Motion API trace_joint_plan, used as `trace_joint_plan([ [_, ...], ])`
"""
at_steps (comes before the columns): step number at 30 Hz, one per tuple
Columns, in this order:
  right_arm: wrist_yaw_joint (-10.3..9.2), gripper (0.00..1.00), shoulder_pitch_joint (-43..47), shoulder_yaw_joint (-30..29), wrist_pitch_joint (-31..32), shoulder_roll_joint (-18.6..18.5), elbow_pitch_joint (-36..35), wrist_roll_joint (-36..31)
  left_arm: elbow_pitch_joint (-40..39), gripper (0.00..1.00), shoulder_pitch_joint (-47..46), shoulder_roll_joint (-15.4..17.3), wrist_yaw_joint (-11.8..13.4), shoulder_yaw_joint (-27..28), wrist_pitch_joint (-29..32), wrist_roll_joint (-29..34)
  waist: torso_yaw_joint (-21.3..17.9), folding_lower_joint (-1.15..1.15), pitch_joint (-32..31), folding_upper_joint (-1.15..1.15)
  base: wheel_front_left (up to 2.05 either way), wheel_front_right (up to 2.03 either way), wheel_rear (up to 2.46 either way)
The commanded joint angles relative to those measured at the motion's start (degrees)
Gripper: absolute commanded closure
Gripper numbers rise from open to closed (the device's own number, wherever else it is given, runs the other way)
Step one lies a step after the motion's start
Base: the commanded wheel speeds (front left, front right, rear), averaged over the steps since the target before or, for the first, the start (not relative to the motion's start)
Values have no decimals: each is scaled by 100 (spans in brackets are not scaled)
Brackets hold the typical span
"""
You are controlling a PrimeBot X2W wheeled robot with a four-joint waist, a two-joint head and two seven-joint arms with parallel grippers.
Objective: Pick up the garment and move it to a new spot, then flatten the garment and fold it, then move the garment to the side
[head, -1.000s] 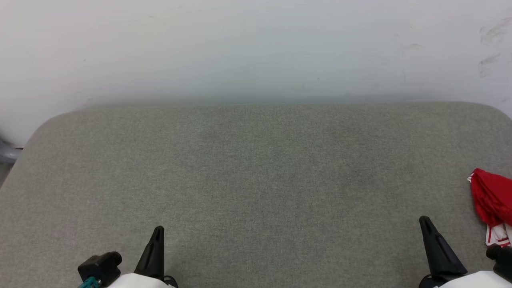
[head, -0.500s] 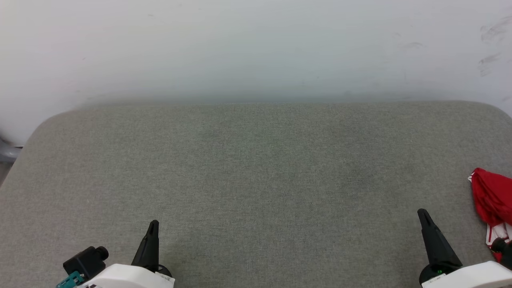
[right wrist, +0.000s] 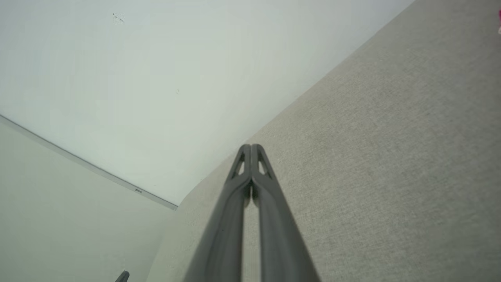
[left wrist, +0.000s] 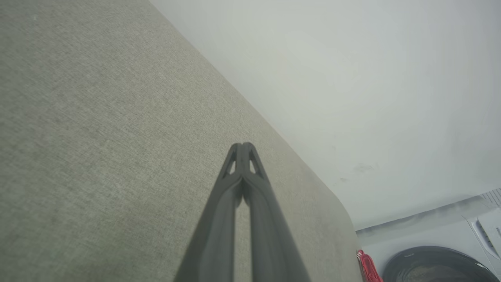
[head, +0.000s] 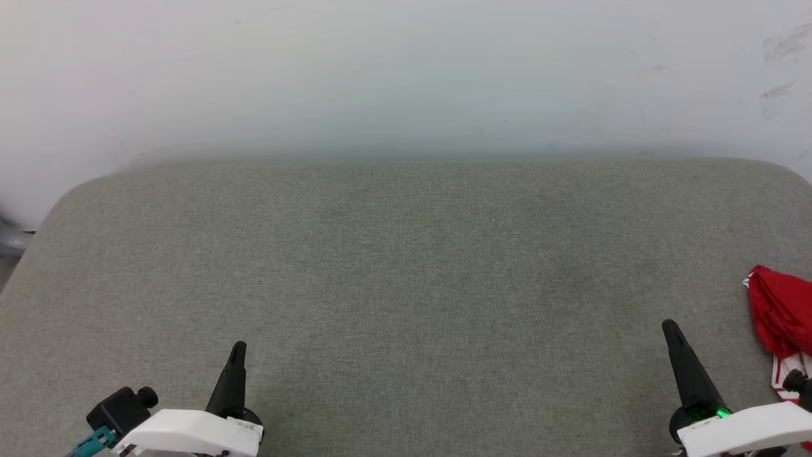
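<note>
The red garment (head: 780,311) lies bunched at the far right edge of the grey padded table (head: 406,266), with a strip of white, red-striped trim below it; most of it is cut off by the frame. A sliver of the garment (left wrist: 367,268) also shows in the left wrist view. My right gripper (head: 670,330) hovers shut over the table's front right, a little left of the garment and apart from it. My left gripper (head: 238,350) is shut and holds nothing at the front left. Both wrist views show the fingers pressed together at the tips (left wrist: 242,147) (right wrist: 251,147).
A pale wall (head: 406,76) rises behind the table's far edge. A dark round object (left wrist: 438,266) and white furniture sit beyond the table's right end in the left wrist view. The table's rounded left corner (head: 70,197) borders a grey floor strip.
Both arms have risen slightly forward in the head view, showing more white forearm. A green light now shows at the right wrist. The garment has stayed in place.
</note>
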Motion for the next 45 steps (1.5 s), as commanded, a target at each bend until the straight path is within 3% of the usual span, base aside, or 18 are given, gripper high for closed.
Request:
trace_joint_plan([
  [1,0,100,-162,2,3,-49,9,207,-35,100,-163,-6,-47,59,50,-188,0,0,3,0,0,0,0],
  [18,0,100,-474,-21,50,-56,436,1430,79,100,-344,-67,-125,262,370,-1342,1,0,31,0,0,0,0],
  [45,-1,100,-816,-74,124,-35,919,2771,208,100,-553,-123,-221,498,732,-2635,2,0,71,0,0,0,0],
])
